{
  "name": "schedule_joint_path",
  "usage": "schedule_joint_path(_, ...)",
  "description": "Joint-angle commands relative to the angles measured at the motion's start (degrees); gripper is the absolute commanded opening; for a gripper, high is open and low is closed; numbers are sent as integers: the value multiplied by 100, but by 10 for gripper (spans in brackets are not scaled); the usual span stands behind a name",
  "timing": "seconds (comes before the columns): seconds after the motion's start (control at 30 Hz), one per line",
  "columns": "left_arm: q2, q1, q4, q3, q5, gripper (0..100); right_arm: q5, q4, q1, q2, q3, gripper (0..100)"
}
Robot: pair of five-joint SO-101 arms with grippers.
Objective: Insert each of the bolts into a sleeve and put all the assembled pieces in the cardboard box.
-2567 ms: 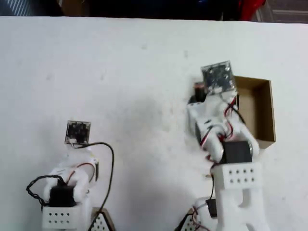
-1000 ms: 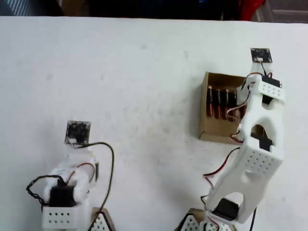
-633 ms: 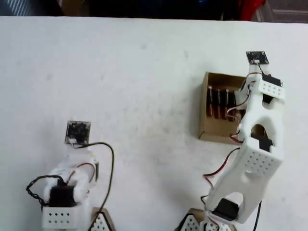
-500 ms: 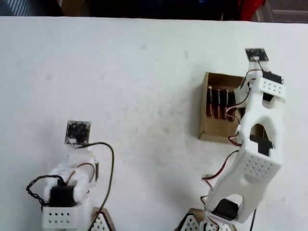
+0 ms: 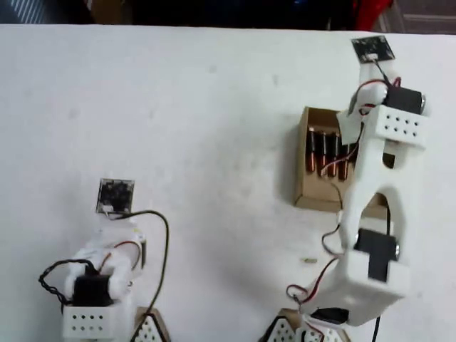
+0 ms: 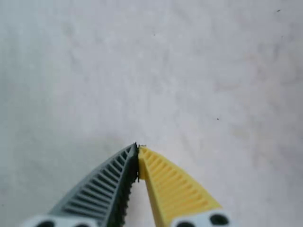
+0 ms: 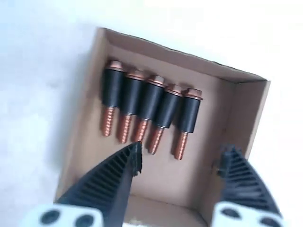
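While the right claw (image 7: 182,158) hangs over the cardboard box (image 7: 239,113) with its two fingers spread wide and nothing between them, I count five sleeved bolts (image 7: 151,106) lying side by side on the box floor. Their heads sit toward one wall and their bare threaded ends point back toward the claw. Neighbours touch or nearly touch. In the high view the box (image 5: 303,178) sits on the white table (image 5: 214,142), partly under the right arm (image 5: 374,185), with the row of bolts (image 5: 324,153) showing beside it. The left claw (image 6: 138,149) points at the table top, its fingers pressed together and holding nothing.

With five pieces boxed, I judge the job is at or near its end. A small pale bit (image 5: 308,261) lies on the table near the right arm's base, too small for me to name.

If I had to lift one of these again, I would expect a stiff metal bolt, dense for its size, round and ready to roll. The black sleeve looks like the better hold: I would close across its middle, since pinching the thread alone might let the sleeve slide off. The box looks light, so a nudge from a finger could shove it.
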Motion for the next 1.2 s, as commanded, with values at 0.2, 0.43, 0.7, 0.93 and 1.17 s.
schedule_joint_path(0.2, -31, 4, 79, -18, -18, 26, 44, 892, -602, -1437, -185, 17)
schedule_joint_path(0.43, -31, 4, 79, -18, -18, 25, 44, 1604, -936, -2545, -185, 27)
schedule_joint_path(0.7, -31, 4, 79, -18, -18, 24, 44, 1921, -1103, -4154, 18, 27)
schedule_joint_path(0.93, -31, 4, 79, -18, -18, 24, 44, 1578, -1095, -5552, 1512, 27)
schedule_joint_path(1.17, -31, 4, 79, -18, -18, 24, 53, 954, -1103, -7319, 3147, 27)
